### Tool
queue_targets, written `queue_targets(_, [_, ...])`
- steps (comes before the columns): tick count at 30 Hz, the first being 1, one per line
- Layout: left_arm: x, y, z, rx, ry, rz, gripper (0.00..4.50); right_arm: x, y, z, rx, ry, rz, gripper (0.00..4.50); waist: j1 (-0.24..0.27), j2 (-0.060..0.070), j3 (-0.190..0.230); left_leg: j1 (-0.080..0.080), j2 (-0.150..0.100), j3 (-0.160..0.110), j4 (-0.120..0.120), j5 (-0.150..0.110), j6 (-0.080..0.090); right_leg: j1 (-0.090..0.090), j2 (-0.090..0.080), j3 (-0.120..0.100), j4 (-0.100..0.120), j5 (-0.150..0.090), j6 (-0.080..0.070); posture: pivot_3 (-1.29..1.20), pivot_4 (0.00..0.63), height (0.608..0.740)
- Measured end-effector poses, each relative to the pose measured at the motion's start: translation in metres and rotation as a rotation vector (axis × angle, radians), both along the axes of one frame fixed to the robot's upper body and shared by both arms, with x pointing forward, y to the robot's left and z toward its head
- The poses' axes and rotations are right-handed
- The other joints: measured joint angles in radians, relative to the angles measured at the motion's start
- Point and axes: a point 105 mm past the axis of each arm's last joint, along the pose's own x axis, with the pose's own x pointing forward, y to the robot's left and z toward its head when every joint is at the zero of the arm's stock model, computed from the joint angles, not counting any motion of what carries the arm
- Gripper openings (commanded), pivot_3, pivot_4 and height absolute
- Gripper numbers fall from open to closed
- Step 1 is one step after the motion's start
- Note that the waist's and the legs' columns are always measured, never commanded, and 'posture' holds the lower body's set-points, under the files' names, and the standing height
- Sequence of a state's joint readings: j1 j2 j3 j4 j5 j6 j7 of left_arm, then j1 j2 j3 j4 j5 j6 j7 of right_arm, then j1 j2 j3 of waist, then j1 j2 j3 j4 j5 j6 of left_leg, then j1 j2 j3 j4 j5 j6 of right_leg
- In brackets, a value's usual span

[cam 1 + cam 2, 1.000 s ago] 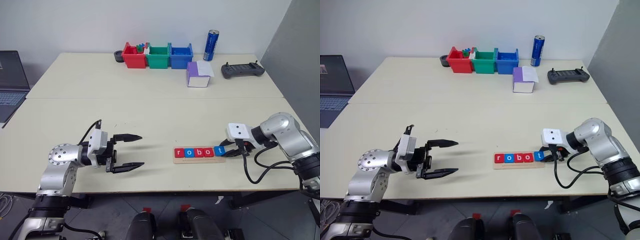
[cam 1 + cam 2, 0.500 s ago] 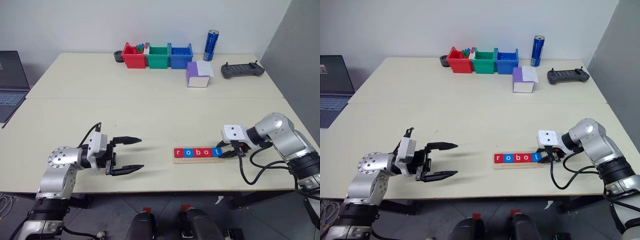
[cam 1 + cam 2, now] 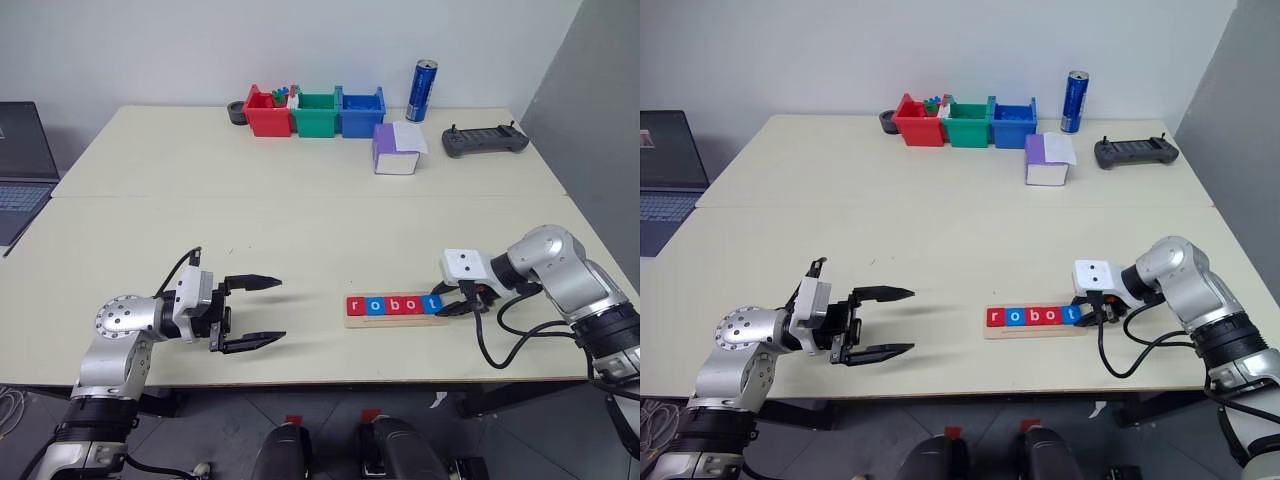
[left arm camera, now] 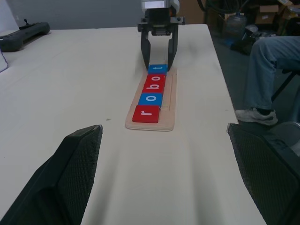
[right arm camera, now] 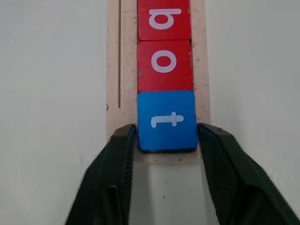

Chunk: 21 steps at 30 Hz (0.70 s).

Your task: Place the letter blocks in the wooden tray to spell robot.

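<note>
Left claw (image 3: 252, 312): released, its two black fingers spread wide and level above the bare surface (image 3: 300, 230), pointing toward the tray from well apart; nothing lies between them.

Laptop (image 3: 22, 160): at the far left edge, partly cut off.

Far row, left to right: small dark round dish (image 3: 237, 112); red bin (image 3: 268, 112); green bin (image 3: 316, 112); blue bin (image 3: 361, 111), the three bins touching side by side; blue can (image 3: 424, 90), upright; black handheld controller (image 3: 485, 141). White-and-purple box (image 3: 398, 149) sits just in front of the blue bin. All of these stand well apart from the tray, and none lies in either claw's way.

Wooden tray (image 3: 356, 321): lies flat on the near part of the surface, right of centre, long side running left to right.

Letter blocks (image 3: 392, 305): five in the tray, touching in one line, red r, blue o, red b, red o, blue t (image 5: 167, 120), reading "robot".

Right claw (image 3: 453, 301): at the tray's right end, tilted downward, one finger on either side of the blue t; the fingertips (image 5: 123, 138) sit at the block's near corners. Whether they press it or stand just clear cannot be told.

Person's leg and shoe (image 4: 262, 75): beyond the surface's edge, past the right claw in the left wrist view.
</note>
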<state>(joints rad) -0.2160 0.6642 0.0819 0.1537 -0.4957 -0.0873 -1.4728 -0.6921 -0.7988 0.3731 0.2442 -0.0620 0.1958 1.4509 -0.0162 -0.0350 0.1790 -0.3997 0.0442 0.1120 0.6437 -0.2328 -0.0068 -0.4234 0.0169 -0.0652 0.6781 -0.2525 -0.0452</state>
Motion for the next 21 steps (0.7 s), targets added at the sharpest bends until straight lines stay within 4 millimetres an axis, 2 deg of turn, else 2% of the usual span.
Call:
queue_targets(3, [0.0,0.001,0.0,0.0,-0.004,0.001,4.5,0.003,-0.001,0.001,-0.001,-0.014,-0.01,4.26,0.001,0.0,0.0,0.0,0.0,0.0,0.0,0.0,0.0,0.0,0.0,0.0,0.0,0.0,0.0,0.0,0.15,0.74])
queue_targets(4, [0.001,0.001,-0.001,0.0,-0.003,0.003,4.5,0.003,-0.001,0.001,-0.001,-0.013,-0.01,4.48,0.002,0.0,0.0,0.0,0.0,0.0,0.0,0.0,0.0,0.0,0.0,0.0,0.0,0.0,0.0,0.0,0.15,0.74])
queue_targets(11, [0.001,0.002,-0.001,0.0,-0.001,0.004,4.5,-0.005,-0.004,0.01,0.0,-0.005,0.026,4.48,0.002,0.0,0.0,0.0,0.0,0.0,0.0,0.0,0.0,0.0,0.0,0.0,0.0,0.0,0.0,0.0,0.15,0.74])
queue_targets(15, [0.001,0.003,-0.001,0.001,-0.009,0.0,4.5,-0.009,-0.008,0.044,0.138,-0.032,-0.032,4.48,0.003,0.0,0.0,0.0,0.0,0.0,0.0,0.0,0.0,0.0,0.0,0.0,0.0,0.0,0.0,0.0,0.15,0.74])
queue_targets(17, [0.001,0.003,0.0,0.002,-0.013,0.001,4.5,-0.014,-0.02,0.062,0.212,-0.043,-0.101,4.48,0.009,0.0,0.0,0.0,0.0,0.0,0.0,0.0,0.0,0.0,0.0,0.0,-0.001,0.0,0.0,0.0,0.15,0.74])
queue_targets(18, [0.0,0.004,0.0,0.001,-0.013,0.004,4.5,-0.019,-0.033,0.064,0.238,-0.033,-0.156,4.48,0.013,0.0,0.0,0.0,0.0,-0.001,0.0,0.0,0.0,0.001,0.0,0.0,-0.001,0.0,0.0,0.0,0.15,0.74])
queue_targets(21, [-0.002,0.008,0.002,-0.009,-0.002,0.019,4.5,-0.037,-0.061,0.057,0.258,0.022,-0.262,4.48,0.018,0.0,0.0,-0.001,0.0,-0.001,0.0,-0.001,0.0,0.0,-0.001,0.0,-0.002,0.0,-0.001,0.0,0.15,0.74])
